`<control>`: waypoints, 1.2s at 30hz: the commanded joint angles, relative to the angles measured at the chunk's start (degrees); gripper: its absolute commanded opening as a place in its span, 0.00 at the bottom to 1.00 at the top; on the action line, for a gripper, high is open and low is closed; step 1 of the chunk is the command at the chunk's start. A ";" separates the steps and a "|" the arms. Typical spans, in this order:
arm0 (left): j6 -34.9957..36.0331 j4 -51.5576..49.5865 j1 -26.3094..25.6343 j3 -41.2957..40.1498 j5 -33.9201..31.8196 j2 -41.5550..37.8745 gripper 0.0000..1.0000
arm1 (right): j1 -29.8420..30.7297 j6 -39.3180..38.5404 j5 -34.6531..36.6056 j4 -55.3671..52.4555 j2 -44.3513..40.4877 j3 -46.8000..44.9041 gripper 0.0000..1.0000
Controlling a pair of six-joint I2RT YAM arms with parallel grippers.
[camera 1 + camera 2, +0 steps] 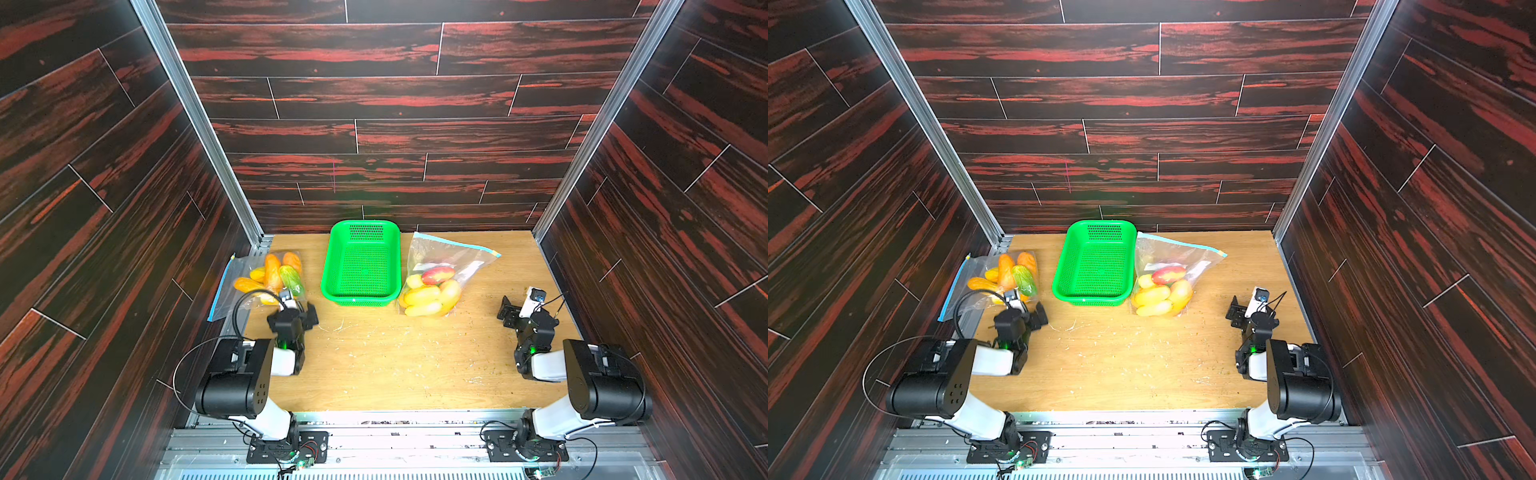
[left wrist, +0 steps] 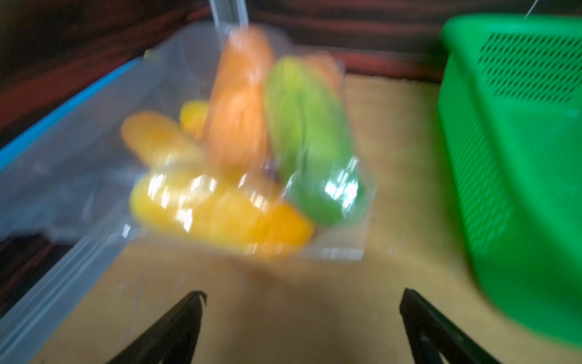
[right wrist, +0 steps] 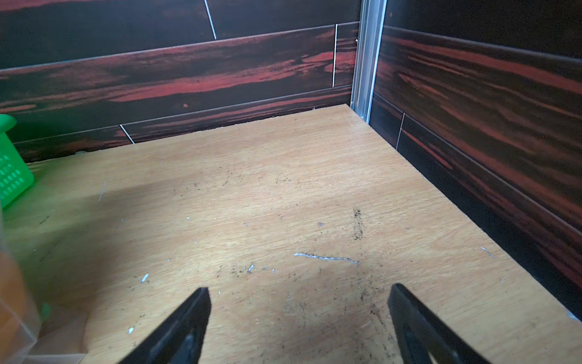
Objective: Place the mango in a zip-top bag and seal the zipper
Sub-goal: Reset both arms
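Note:
A clear zip-top bag [image 1: 245,286] lies at the table's left edge, its blue zipper strip [image 1: 222,286] toward the wall. It holds several orange, yellow and green mangoes [image 1: 272,272], blurred in the left wrist view [image 2: 236,126]. My left gripper [image 1: 299,311] [image 2: 302,296] stands open just in front of that bag, nothing between its fingers. A second zip-top bag [image 1: 453,257] right of the basket holds yellow and red mangoes [image 1: 428,293] [image 1: 1160,293]. My right gripper [image 1: 506,311] [image 3: 299,290] is open over bare table, right of this bag.
A green mesh basket [image 1: 361,266] [image 1: 1096,266] with nothing in it stands at the back middle between the two bags; its wall shows in the left wrist view [image 2: 504,157]. Dark wood-pattern walls close in three sides. The tabletop [image 1: 395,361] is scuffed wood.

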 commanded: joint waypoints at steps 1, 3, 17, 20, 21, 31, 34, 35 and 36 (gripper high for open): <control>0.38 -4.87 0.87 1.78 2.81 -2.05 1.00 | 0.41 -0.11 0.64 1.15 0.35 0.93 0.90; 0.26 -2.77 0.87 1.27 2.55 -1.50 1.00 | 0.40 -0.10 0.64 1.09 0.30 0.93 0.90; 0.45 -5.56 0.83 2.01 2.78 -2.21 1.00 | 0.37 -0.16 0.64 1.06 0.35 1.02 0.90; 0.51 -5.54 0.86 2.02 2.84 -2.19 1.00 | 0.36 -0.11 0.65 1.05 0.35 1.02 0.90; 0.46 -5.57 0.84 2.02 2.84 -2.20 1.00 | 0.41 -0.11 0.64 1.06 0.34 0.93 0.90; 0.44 -5.51 0.87 2.01 2.83 -2.20 1.00 | 0.34 -0.20 0.69 1.04 0.39 1.08 0.90; 0.50 -5.58 0.87 2.02 2.80 -2.22 1.00 | 0.84 -0.82 0.18 0.10 0.61 1.67 0.90; 0.47 -5.54 0.85 2.02 2.84 -2.19 1.00 | 0.82 -0.82 0.20 0.07 0.61 1.65 0.90; 0.43 -5.55 0.87 2.02 2.84 -2.17 1.00 | 0.81 -0.82 0.18 0.49 0.41 1.43 0.90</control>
